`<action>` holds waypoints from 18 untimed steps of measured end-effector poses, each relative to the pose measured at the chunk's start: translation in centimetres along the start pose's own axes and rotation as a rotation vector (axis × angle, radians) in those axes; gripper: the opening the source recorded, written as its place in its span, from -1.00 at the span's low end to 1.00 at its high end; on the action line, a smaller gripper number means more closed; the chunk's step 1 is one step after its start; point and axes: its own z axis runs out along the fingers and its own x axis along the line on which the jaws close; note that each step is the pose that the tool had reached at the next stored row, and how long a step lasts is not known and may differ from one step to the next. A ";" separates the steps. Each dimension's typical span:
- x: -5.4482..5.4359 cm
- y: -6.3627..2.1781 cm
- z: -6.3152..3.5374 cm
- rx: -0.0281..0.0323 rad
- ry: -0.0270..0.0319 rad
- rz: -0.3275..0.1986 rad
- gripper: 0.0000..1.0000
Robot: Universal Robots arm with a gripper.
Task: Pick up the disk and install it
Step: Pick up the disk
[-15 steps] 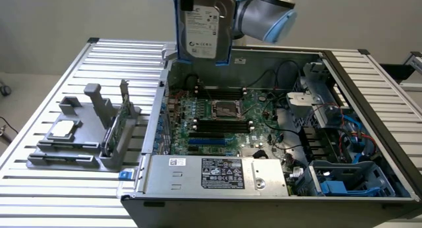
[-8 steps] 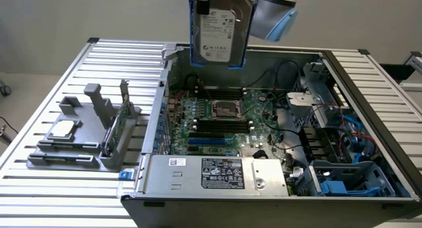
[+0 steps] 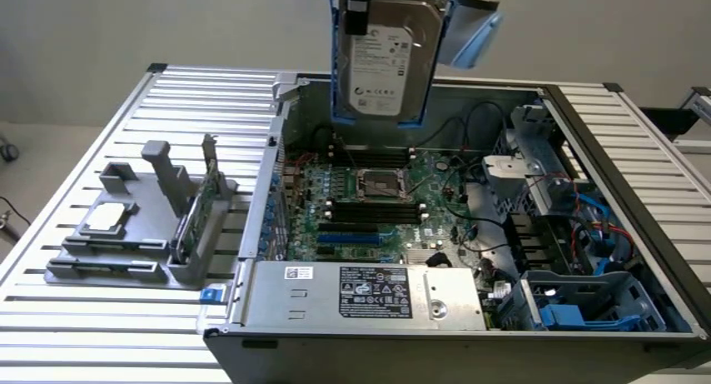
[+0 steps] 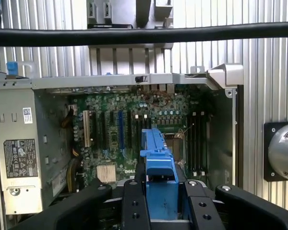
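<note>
**Drive was up in the air, clamped by its blue frame**

In the exterior view your disk (image 3: 384, 63) hung upright at twelve o'clock, over the open computer case (image 3: 444, 359) and clear of the motherboard (image 3: 434, 201). The gripper (image 4: 159, 189) was closed on its blue carrier edges, fingers (image 4: 134, 206) on either side. I'd guess it's dense, rigid, shock-sensitive metal. Grabbing the plastic side rails, not the label face, looked right to me.
</note>
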 end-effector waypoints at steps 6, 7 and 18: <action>2.1 -1.05 -0.08 -0.0001 -0.0010 0.000 -0.35; 2.4 -1.25 -0.08 -0.0001 -0.0013 0.000 -0.35; 5.1 -3.66 -0.16 -0.0001 -0.0029 0.000 -0.35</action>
